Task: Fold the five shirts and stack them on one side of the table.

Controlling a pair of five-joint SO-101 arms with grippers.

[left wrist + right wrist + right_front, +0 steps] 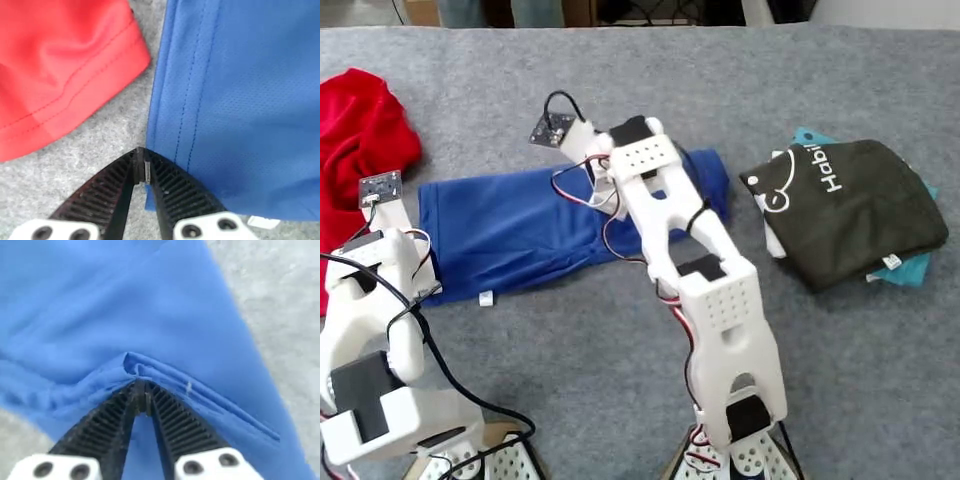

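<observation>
Here, blue shirt [510, 230] stretched left-right, pinched by left gripper [144, 167], right gripper [142, 392]

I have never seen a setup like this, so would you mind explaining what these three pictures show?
These are two small white robot arms at a grey table: the left arm and the right arm. One picture looks down from a fixed camera. The other two come from a camera on each wrist, looking along that arm's pincer, the end effector. On the table lie a spread blue shirt, a crumpled red shirt, and a folded dark shirt on top of a teal shirt. The left end effector is shut on the blue shirt's edge. The right end effector pinches a fold of it.
</observation>
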